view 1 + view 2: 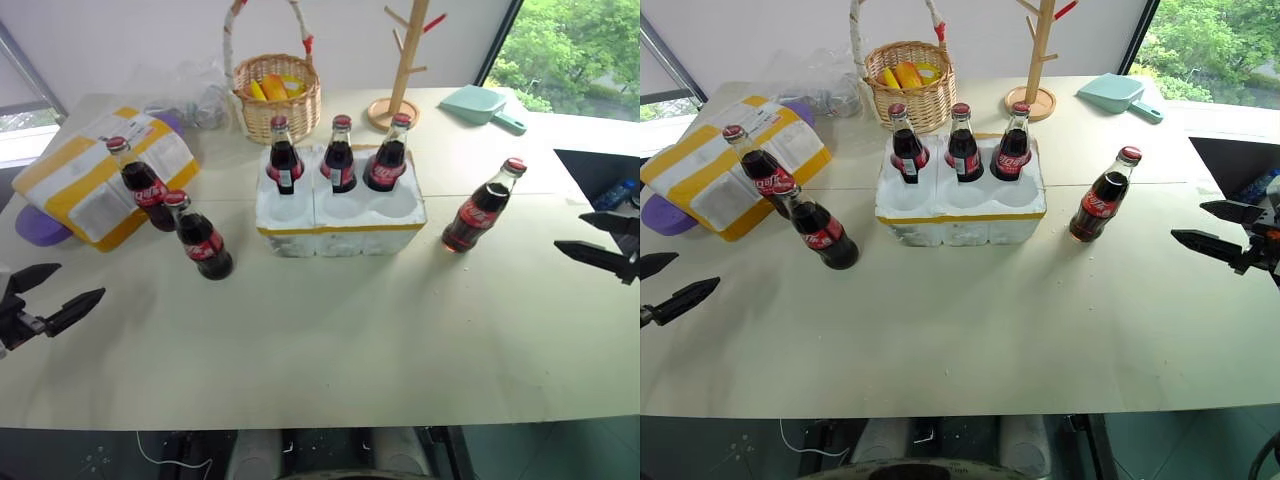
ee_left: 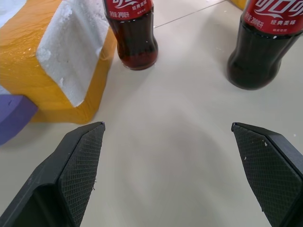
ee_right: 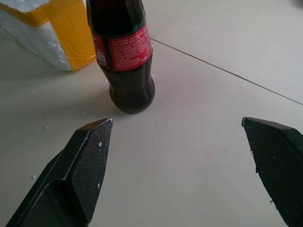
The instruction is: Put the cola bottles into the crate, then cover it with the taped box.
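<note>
The white crate (image 1: 340, 228) stands mid-table with three cola bottles (image 1: 341, 155) upright in its back wells; the front wells are bare. Two more bottles (image 1: 203, 241) stand on the table left of it, the farther one (image 1: 145, 186) against the taped box (image 1: 95, 175). A single bottle (image 1: 482, 208) stands right of the crate. My left gripper (image 1: 80, 281) hovers open at the left table edge, facing the two loose bottles (image 2: 137, 38). My right gripper (image 1: 570, 230) is open at the right, pointed at the lone bottle (image 3: 124, 61).
Behind the crate are a wicker basket (image 1: 278, 95), a wooden peg stand (image 1: 405, 60), a teal dustpan (image 1: 480, 105) and a clear plastic bag (image 1: 195, 95). A purple item (image 1: 40, 225) lies under the taped box. Bare tabletop stretches in front of the crate.
</note>
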Controlling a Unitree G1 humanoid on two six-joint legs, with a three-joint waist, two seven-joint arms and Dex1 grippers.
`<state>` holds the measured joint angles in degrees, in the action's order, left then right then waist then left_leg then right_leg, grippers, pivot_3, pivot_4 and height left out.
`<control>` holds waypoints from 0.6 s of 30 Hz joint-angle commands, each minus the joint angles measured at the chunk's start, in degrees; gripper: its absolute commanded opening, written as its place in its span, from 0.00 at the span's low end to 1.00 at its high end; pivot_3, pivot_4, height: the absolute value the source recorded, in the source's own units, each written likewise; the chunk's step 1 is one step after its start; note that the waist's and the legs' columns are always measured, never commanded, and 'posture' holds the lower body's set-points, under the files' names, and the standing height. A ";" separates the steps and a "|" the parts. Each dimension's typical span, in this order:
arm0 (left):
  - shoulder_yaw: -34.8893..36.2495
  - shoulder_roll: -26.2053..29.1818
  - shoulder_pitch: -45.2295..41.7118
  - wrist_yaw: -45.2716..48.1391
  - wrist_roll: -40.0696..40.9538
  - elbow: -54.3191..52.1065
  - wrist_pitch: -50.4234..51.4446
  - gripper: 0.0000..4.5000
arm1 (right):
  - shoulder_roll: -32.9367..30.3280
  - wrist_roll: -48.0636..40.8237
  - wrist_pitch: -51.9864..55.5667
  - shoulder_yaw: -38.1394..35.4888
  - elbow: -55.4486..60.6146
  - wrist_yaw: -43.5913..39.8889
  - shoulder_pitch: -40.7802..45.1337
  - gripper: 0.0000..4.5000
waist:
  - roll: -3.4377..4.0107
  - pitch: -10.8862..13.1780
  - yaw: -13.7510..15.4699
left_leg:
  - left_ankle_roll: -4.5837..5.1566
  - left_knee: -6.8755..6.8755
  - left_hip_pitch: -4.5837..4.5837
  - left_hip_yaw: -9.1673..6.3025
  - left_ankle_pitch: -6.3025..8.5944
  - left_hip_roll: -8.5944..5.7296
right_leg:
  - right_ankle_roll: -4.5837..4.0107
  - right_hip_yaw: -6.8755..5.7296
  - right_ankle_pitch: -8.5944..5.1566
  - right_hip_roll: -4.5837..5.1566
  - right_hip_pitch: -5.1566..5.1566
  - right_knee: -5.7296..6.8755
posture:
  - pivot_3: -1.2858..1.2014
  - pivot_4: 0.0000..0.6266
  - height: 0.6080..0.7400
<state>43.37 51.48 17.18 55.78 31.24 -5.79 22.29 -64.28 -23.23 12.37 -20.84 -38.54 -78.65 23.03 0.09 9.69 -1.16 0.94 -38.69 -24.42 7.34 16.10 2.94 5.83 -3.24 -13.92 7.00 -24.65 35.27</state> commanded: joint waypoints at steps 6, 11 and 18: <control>-1.07 0.35 -0.61 -0.81 0.69 -1.18 3.59 1.00 | -0.67 -0.93 -0.89 -2.32 0.08 0.15 0.07 1.00 | 0.00 0.00 0.00 | 0.01 -0.01 0.01 0.04 -0.01 -0.01 | 0.02 0.00 0.01 -0.05 0.03 0.02 | 0.52 0.24 1.00; -1.57 0.77 -1.00 0.54 0.81 -0.71 4.14 1.00 | -1.08 -0.82 1.21 -1.96 -0.66 0.40 -0.38 1.00 | 0.00 0.00 0.05 | 0.01 -0.05 0.01 0.15 -0.01 -0.03 | 0.02 0.00 0.01 -0.09 0.05 0.04 | 0.52 0.24 1.00; -2.23 0.43 -3.80 0.43 1.36 -1.58 4.69 1.00 | -1.27 -0.46 0.45 -1.76 -0.73 0.01 0.53 1.00 | 0.00 0.00 0.00 | 0.01 -0.16 0.02 0.15 -0.01 -0.05 | 0.03 0.00 0.02 -0.09 0.10 0.11 | 0.52 0.24 1.00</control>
<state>41.03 51.30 14.04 56.20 31.79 -5.79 26.98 -64.29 -23.31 13.73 -21.03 -39.32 -78.62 22.19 0.09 9.69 -1.17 0.95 -38.86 -24.40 7.49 16.09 2.87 5.86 -3.24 -13.90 6.91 -24.54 35.40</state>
